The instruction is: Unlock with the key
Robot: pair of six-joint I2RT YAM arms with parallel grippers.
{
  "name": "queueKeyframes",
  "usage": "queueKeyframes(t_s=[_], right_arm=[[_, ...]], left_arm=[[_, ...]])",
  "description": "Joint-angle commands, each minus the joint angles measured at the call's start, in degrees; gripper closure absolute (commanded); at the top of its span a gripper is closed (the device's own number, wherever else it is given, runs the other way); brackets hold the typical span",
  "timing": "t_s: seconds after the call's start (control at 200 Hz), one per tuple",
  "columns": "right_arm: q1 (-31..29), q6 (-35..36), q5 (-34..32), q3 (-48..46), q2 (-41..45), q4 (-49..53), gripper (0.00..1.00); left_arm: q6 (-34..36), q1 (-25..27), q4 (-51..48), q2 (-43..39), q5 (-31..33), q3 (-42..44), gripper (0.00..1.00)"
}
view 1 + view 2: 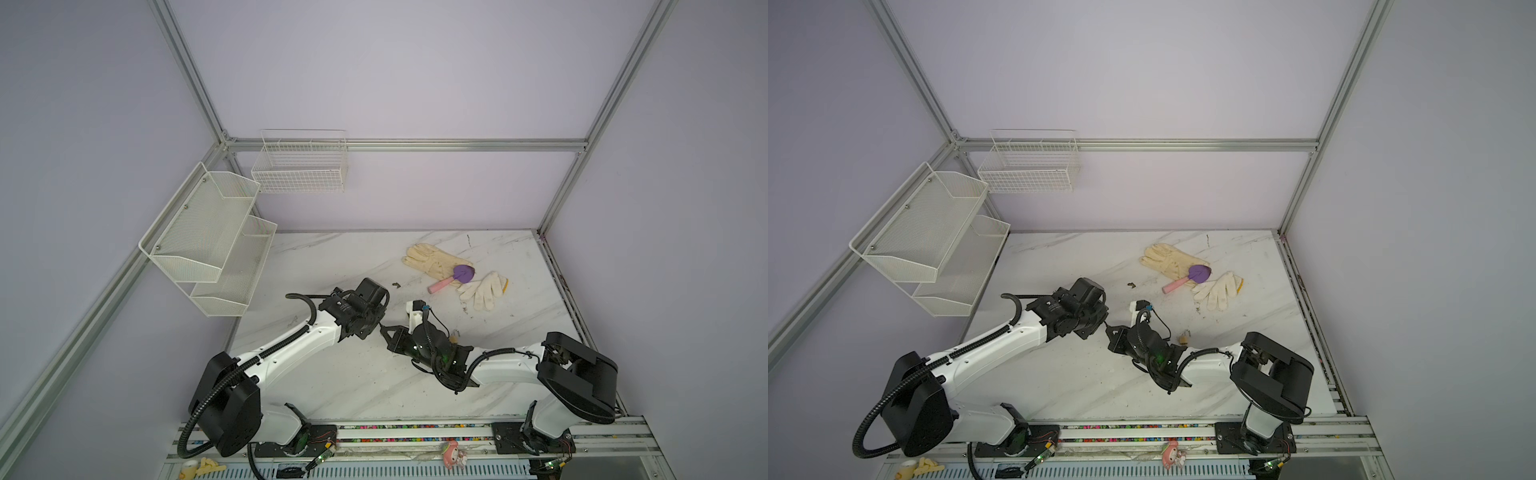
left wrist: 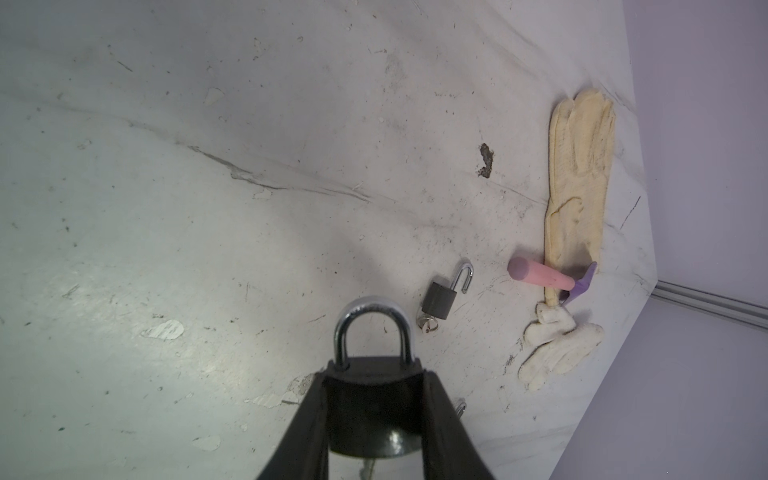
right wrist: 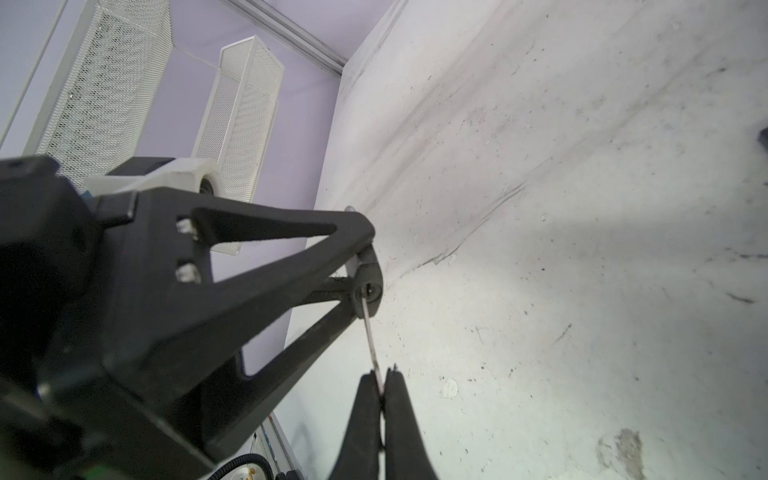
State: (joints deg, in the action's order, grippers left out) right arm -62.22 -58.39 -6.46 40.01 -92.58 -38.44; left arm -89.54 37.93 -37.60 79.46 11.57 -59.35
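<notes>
Right claw (image 3: 381, 380) pinched shut on key (image 3: 371, 336), tip in padlock (image 2: 371, 409); left claw (image 2: 376, 376) clamps its body, over mid-desk. Risk: off-axis twist bends key or spins lock.

Quick count, fwiw: padlocks x3, big padlock (image 2: 372, 409) + two small padlocks (image 2: 441, 300). Key x1 (image 3: 371, 336) that I can make out. Gloves x2, yellowish glove (image 1: 432, 259) & white glove (image 1: 484, 291). Trowel x1 (image 1: 462, 273). Wall racks x2: mesh shelf (image 1: 203, 241), wire basket (image 1: 299, 166). Arms x2: left arm (image 1: 291, 349), right arm (image 1: 507, 368).
</notes>
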Motion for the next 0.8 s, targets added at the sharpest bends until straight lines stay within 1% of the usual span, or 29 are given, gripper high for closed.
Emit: queueKeyframes(t_s=[0.0,0.235,0.37,0.575,0.8], right_arm=[[-0.19,0.21,-0.77,2.35,-0.43,0.71,1.00],[0.45,1.01,-0.65,2.43,-0.29,1.14,1.00],[0.91,0.89,-1.80,1.40,0.78,1.45,1.00],[1.13,3.80,-1.84,3.36,3.15,4.28,1.00],[1.63,3.28,-1.54,3.14,2.39,4.12,1.00]], left_arm=[[-1.45,0.04,1.93,-2.44,-0.51,-0.02,1.00],[-1.15,0.04,2.62,-3.26,-0.08,0.82,1.00],[-0.79,0.04,2.62,-3.16,-0.05,0.31,1.00],[-1.13,0.04,2.97,-2.08,-0.63,0.39,1.00],[-0.88,0.01,3.11,-2.03,-0.75,-0.21,1.00]])
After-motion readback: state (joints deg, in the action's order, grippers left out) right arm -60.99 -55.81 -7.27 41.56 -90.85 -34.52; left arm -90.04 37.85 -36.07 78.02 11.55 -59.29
